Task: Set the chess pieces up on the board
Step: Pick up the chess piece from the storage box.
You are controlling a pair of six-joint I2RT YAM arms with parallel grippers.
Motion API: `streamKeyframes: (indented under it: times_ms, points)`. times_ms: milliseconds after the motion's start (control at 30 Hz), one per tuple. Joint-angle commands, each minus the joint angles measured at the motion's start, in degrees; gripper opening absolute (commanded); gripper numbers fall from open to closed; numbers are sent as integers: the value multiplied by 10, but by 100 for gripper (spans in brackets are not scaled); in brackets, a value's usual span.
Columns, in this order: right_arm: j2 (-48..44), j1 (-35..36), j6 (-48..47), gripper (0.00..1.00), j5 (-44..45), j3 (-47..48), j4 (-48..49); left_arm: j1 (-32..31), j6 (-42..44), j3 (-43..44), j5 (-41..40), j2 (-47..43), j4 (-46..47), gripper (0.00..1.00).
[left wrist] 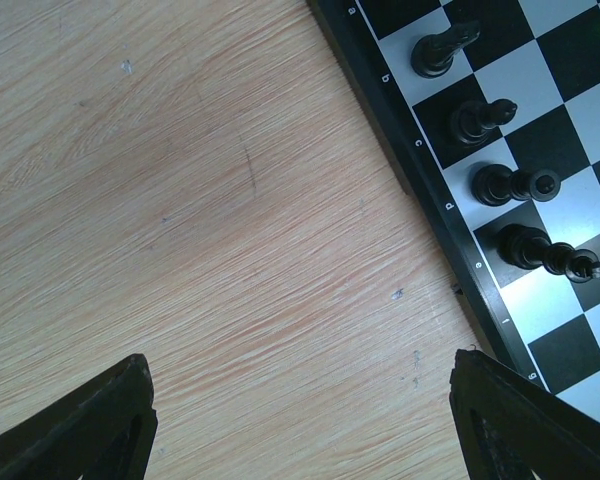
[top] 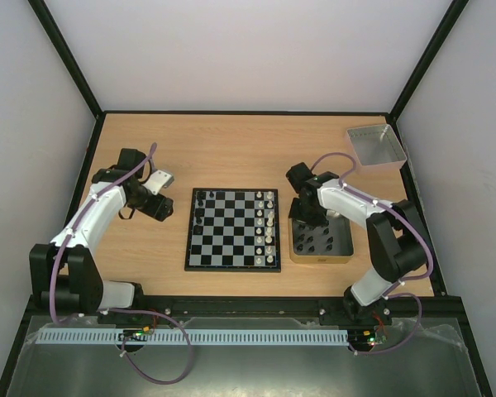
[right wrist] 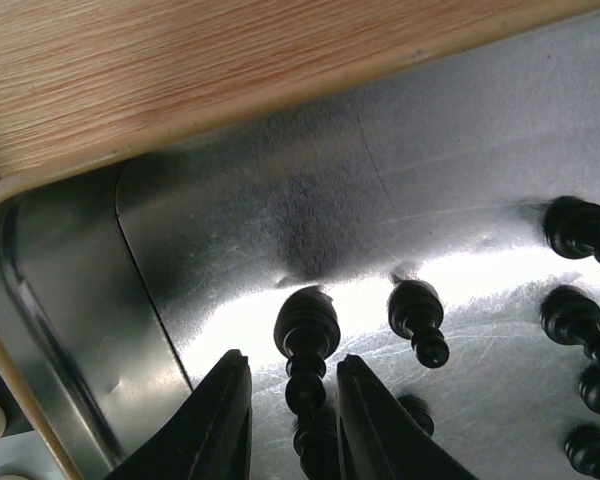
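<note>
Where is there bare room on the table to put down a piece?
The table is bare between the board and the far edge, and left of the board around the left fingers. The board's middle files are free. Crowded: the tin, where the right fingers flank a black piece, and the white pieces along the board's right.

White coordinate letters (left wrist: 432,175) run along the black rim of the board (left wrist: 404,128), seen from the left wrist camera. "C" and "D" read plainly, each printed beside its own row of squares. The marks before and after them in the same line are tilted and too small to be sure of. From the overhead camera, the rim lettering is too small to read.
</note>
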Motion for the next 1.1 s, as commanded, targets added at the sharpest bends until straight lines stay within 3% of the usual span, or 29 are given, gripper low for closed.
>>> streamKeyframes:
  times_ms: [0, 333, 733, 1067]
  points:
    - [9, -4, -9, 23, 5, -8, 7, -2, -7, -3, 1, -14, -9, 80]
    - [10, -5, -10, 19, 1, -19, 14, -2, -9, -3, -1, -15, -9, 80]
    - [14, -5, -11, 4, 0, -24, 15, -2, -8, -7, -3, -17, -8, 80]
    - [-10, -5, -27, 2, 42, 42, -63, -2, -5, -5, -4, -17, -4, 80]
